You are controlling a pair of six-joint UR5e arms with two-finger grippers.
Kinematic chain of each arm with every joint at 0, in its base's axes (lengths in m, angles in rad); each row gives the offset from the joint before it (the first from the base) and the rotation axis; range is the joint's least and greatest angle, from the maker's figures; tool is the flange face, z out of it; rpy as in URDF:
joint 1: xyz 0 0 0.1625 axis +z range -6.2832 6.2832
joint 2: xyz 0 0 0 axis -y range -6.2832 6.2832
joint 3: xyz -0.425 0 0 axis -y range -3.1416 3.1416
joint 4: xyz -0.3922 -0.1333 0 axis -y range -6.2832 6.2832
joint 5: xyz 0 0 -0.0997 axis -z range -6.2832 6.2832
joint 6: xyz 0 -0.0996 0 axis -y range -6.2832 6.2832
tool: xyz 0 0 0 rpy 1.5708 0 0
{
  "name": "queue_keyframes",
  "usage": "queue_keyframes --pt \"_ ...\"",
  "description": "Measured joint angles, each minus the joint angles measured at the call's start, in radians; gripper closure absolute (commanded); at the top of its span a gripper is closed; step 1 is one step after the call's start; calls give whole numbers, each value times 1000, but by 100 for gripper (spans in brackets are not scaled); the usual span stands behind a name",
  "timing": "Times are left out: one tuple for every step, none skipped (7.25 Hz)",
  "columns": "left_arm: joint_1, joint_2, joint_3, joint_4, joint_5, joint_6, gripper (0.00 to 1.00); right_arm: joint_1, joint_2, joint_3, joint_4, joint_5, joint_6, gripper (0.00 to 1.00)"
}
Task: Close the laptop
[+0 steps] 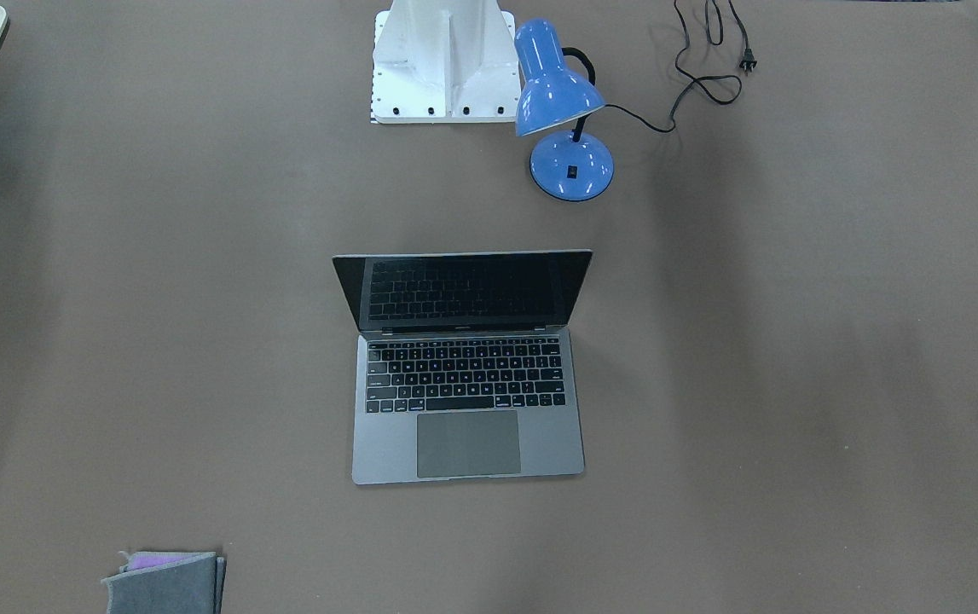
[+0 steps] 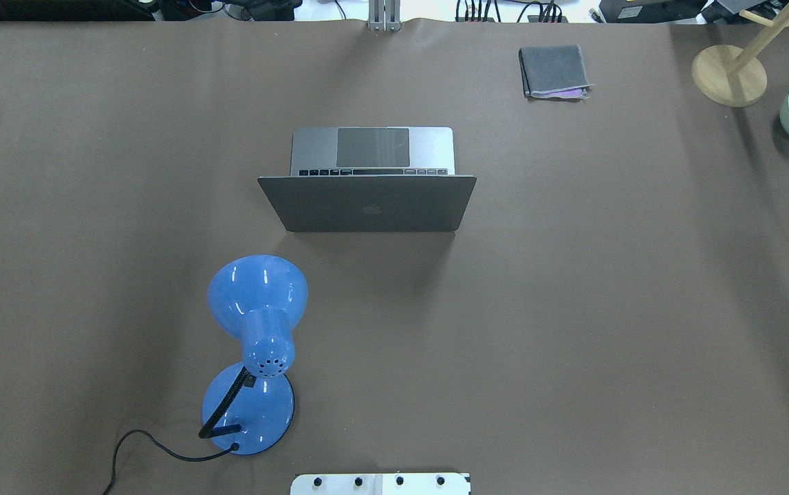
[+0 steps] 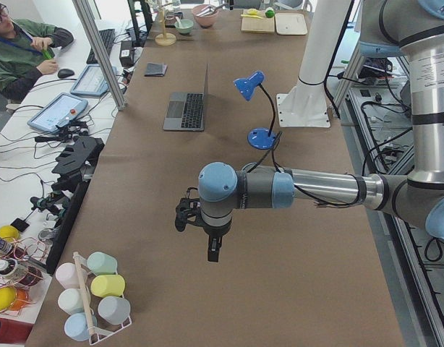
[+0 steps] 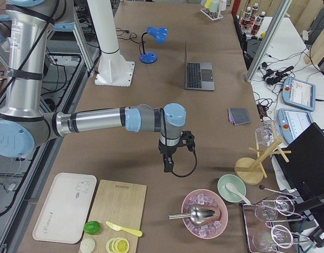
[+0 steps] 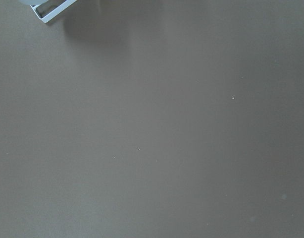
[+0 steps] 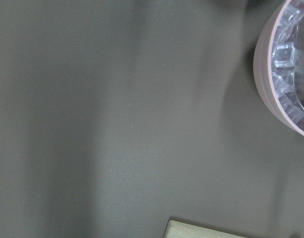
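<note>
The laptop [image 1: 466, 375] stands open in the middle of the brown table, space-grey with black keys, a grey trackpad and a dark screen. In the overhead view its lid [image 2: 369, 203] shows its back with the apple logo, raised near upright. It also shows in the exterior left view [image 3: 187, 108] and the exterior right view [image 4: 198, 74]. My left gripper [image 3: 212, 253] hangs over bare table far from the laptop. My right gripper [image 4: 168, 165] hangs over the table's other end, also far from it. I cannot tell whether either is open or shut.
A blue desk lamp [image 2: 254, 357] with a black cord stands between the robot base [image 1: 444, 64] and the laptop. A folded grey cloth [image 2: 554, 71] lies beyond the laptop. A pink bowl of ice [image 6: 290, 74] and a cutting board [image 4: 112, 216] lie near the right gripper. A mug rack [image 3: 92, 296] stands near the left gripper.
</note>
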Motion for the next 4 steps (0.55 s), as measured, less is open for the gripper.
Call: queue_keyframes --pt "0 0 -3 0 0 0 2 0 5 12 0 -2 1 0" --pt "0 0 -3 -1 0 0 2 0 11 36 0 -2 1 0" --pt "1 -4 -4 -1 1 0 2 0 27 58 0 -3 1 0" --pt "1 -13 -4 -7 0 -1 2 0 50 70 0 -3 4 0"
